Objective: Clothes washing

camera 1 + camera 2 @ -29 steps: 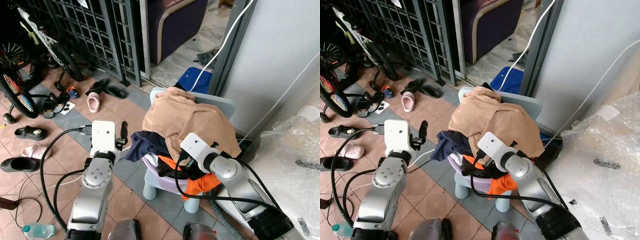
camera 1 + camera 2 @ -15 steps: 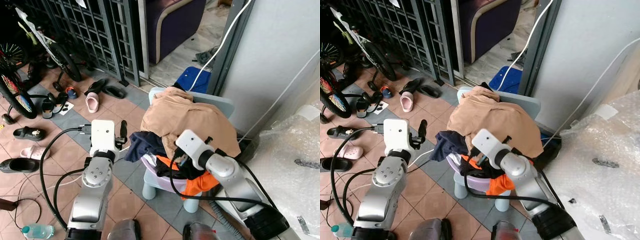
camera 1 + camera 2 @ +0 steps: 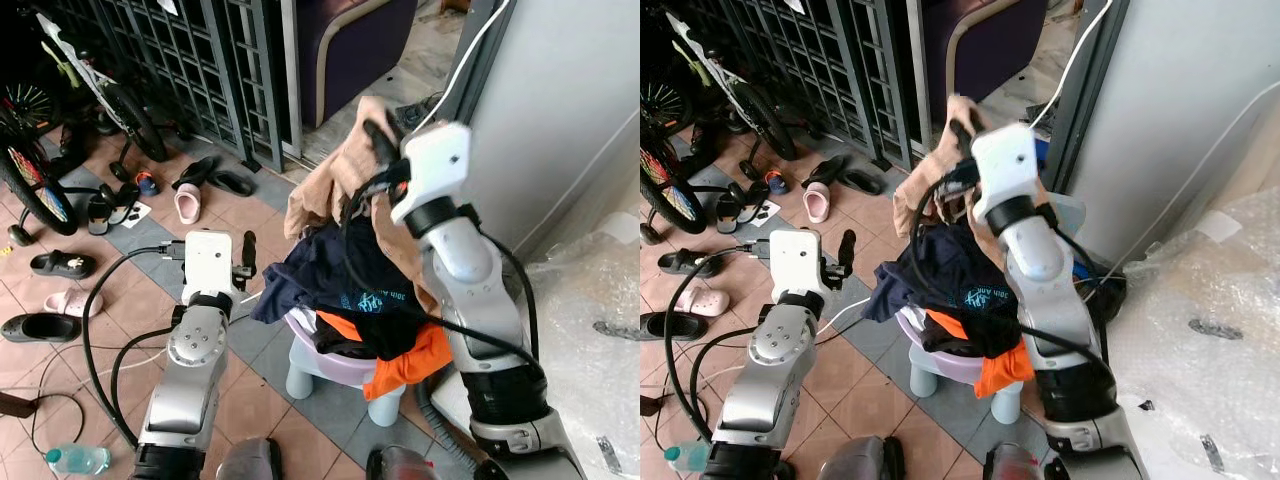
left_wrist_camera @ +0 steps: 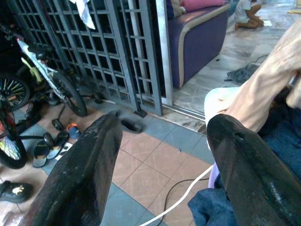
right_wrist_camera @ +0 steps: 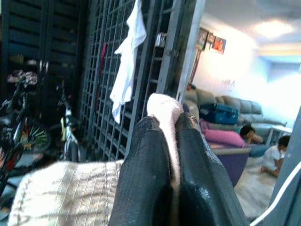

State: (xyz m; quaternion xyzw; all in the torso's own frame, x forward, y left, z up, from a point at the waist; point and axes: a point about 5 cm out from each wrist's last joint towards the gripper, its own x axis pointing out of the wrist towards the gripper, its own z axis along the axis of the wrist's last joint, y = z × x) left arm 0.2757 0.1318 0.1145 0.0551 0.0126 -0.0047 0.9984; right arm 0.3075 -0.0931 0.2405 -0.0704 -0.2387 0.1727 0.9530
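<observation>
A heap of clothes lies in a lilac basin on a small pale blue plastic chair [image 3: 318, 362]: a navy garment [image 3: 345, 280] on top and an orange one [image 3: 408, 366] hanging off the front. My right gripper [image 3: 372, 128] is raised high above the heap, shut on a tan garment [image 3: 335, 178] that hangs down from it to the pile. In the right wrist view the black fingers [image 5: 143, 174] pinch a fold of the tan cloth [image 5: 163, 109]. My left gripper [image 3: 246, 254] hovers left of the chair, open and empty, its fingers [image 4: 84, 174] spread wide.
A metal gate [image 3: 200, 60] stands behind, with bicycles [image 3: 40, 150] and several shoes [image 3: 186, 203] on the tiled floor to the left. A water bottle [image 3: 75, 460] and cables [image 3: 100, 330] lie near my feet. A grey wall [image 3: 570, 110] and bubble wrap [image 3: 590, 320] are on the right.
My right gripper has risen from the pile to well above it, pulling the tan garment up and uncovering the navy clothing. The left arm has stayed in place.
</observation>
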